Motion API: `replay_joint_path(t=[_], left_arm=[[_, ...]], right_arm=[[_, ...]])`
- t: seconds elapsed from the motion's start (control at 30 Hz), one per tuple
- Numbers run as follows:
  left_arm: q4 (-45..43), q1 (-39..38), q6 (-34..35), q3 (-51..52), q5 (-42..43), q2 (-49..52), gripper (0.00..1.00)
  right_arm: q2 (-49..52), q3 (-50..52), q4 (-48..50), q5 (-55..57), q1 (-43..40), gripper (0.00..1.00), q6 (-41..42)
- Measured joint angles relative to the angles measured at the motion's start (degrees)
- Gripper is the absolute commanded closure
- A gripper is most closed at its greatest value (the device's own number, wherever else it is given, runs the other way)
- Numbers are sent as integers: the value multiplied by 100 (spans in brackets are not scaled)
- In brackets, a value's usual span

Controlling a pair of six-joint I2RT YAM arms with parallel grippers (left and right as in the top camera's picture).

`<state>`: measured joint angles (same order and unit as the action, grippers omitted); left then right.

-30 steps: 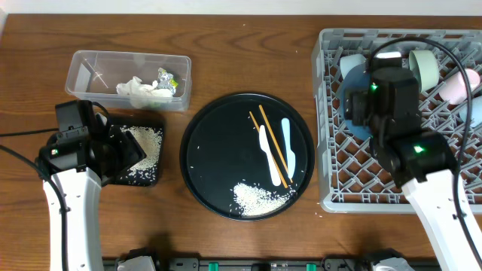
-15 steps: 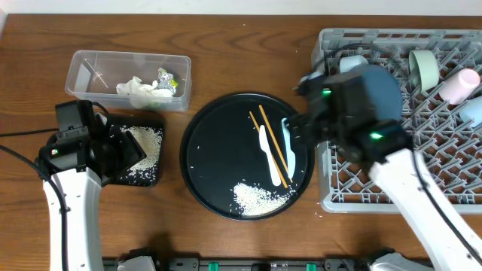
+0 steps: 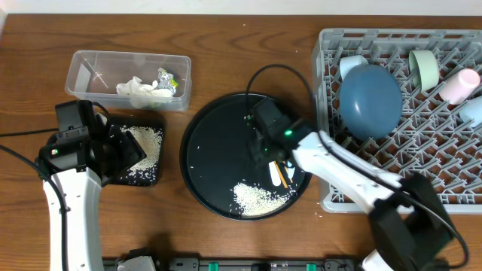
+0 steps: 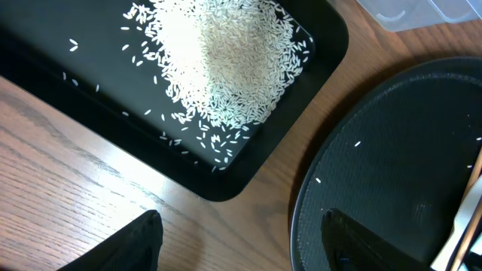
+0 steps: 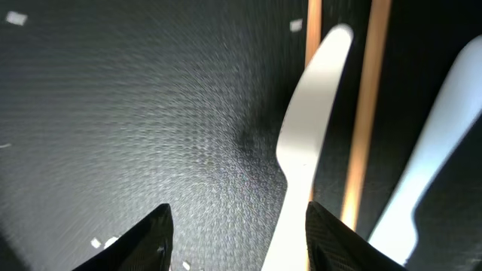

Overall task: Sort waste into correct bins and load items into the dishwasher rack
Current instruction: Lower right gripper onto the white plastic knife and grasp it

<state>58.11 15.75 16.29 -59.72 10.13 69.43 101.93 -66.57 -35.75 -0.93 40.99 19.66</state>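
Cutlery on the round black tray [image 3: 218, 158], under the right gripper [image 3: 269, 143], which stands low over the tray's right half. In the right wrist view its jaws are parted and straddle a white plastic utensil [image 5: 305, 143]: one finger [image 5: 147, 241] is well clear of it, the other close beside it, and nothing is gripped. The utensil's long axis runs up the frame, narrow end farthest from the gripper. It lies parallel to the wooden chopsticks [image 5: 363, 113] just beside it and to a second white utensil [image 5: 440, 143] beyond them. From overhead only their near ends show, pointing toward the tray's lower right, above a pile of rice grains [image 3: 256, 197].

The left gripper [image 4: 241, 248] hangs over the shallow black tray [image 4: 68, 90], jaws wide and empty. The dark-blue bowl [image 3: 369, 90] rests in the dishwasher rack [image 3: 392, 184].
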Motion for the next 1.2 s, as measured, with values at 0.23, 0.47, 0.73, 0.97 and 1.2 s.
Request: replay_joint_path(t=[0.23, 0.47, 0.73, 0.97, 1.2], left_arm=[[-2, 0, 0, 0, 0, 0, 31], [-2, 0, -2, 0, 0, 0, 31], [-2, 0, 0, 2, -2, 0, 31], [-2, 0, -2, 2, 0, 0, 31], [-2, 0, -2, 2, 0, 0, 31]], right_arm=[[348, 0, -24, 490, 188, 47, 498], [356, 0, -68, 817, 184, 48, 621], [442, 0, -79, 942, 186, 50, 693], [688, 0, -50, 977, 186, 55, 702], [721, 0, 7, 977, 186, 76, 748]])
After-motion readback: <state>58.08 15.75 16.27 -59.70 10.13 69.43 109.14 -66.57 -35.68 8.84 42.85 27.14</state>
